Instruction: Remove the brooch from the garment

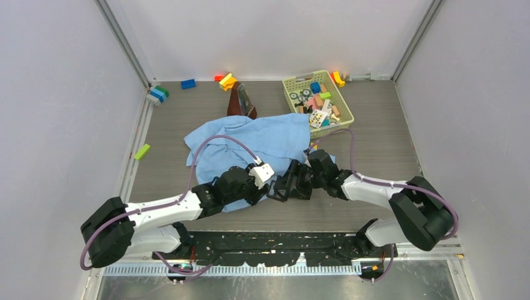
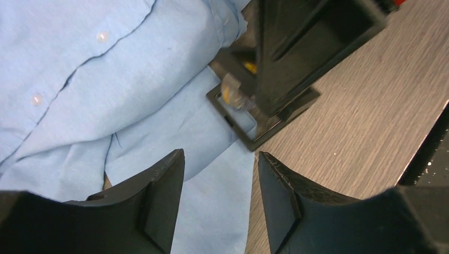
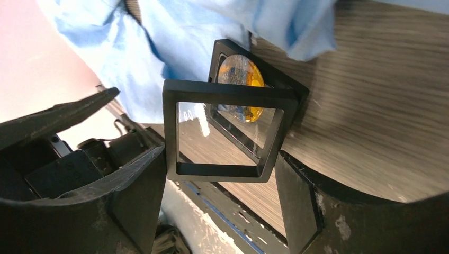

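Observation:
The light-blue shirt (image 1: 262, 140) lies crumpled mid-table; it also shows in the left wrist view (image 2: 106, 69). The brooch (image 3: 241, 84), round and amber, sits inside a black square frame case (image 3: 222, 132) that stands hinged open at the shirt's near hem, partly on the wood. My right gripper (image 3: 219, 174) is shut on the case's raised lid, a finger at each side. The case also shows in the left wrist view (image 2: 249, 132). My left gripper (image 2: 219, 174) is open and empty, just above the hem, right next to the case. Both grippers meet in the top view, left (image 1: 265, 189), right (image 1: 282, 189).
A yellow-green basket (image 1: 287, 84) of small toys stands at the back right, touching the shirt. A brown object (image 1: 240, 100) stands behind the shirt. Loose coloured bricks (image 1: 187, 83) lie along the back wall, and a green one (image 1: 142, 151) at the left. Walls close three sides.

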`<state>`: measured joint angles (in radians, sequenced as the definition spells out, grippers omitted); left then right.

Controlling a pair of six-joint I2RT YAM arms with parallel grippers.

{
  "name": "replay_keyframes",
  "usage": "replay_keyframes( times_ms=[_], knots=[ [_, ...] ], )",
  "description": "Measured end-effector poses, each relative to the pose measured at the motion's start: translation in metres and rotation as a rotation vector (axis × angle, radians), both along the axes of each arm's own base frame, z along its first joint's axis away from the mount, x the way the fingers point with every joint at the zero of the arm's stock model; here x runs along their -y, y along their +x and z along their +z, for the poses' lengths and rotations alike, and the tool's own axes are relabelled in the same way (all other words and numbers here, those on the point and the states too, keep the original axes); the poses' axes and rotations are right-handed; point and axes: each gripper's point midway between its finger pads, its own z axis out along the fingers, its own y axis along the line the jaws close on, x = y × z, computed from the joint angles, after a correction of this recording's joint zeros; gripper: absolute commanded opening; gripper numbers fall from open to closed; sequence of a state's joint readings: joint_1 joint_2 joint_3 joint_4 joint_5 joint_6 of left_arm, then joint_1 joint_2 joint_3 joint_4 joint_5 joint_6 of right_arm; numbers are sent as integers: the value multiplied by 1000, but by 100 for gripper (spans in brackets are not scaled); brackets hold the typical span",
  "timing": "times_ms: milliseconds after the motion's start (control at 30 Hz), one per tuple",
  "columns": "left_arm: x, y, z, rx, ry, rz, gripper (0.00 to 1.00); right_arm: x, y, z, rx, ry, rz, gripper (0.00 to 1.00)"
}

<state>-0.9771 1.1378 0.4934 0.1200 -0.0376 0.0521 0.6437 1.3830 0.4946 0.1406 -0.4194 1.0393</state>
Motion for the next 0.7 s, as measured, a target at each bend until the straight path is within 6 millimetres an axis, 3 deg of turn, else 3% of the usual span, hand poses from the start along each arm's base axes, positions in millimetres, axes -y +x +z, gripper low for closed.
replay_keyframes(
  times_ms=[233, 333, 533, 700],
  knots=[
    [-3, 5, -30, -104, 79, 51, 51, 32, -15, -5, 1, -161, -2, 41],
    [1, 10, -36, -190, 65, 71, 43, 37, -19, -6, 9, -186, 9, 41],
    [6, 36, -20, -324, -37, 125, 35, 43, -24, -9, 60, -195, 50, 41],
    [15, 33, -9, -344, -66, 81, 39, 41, -24, -5, 105, -178, 92, 41]
  ],
)
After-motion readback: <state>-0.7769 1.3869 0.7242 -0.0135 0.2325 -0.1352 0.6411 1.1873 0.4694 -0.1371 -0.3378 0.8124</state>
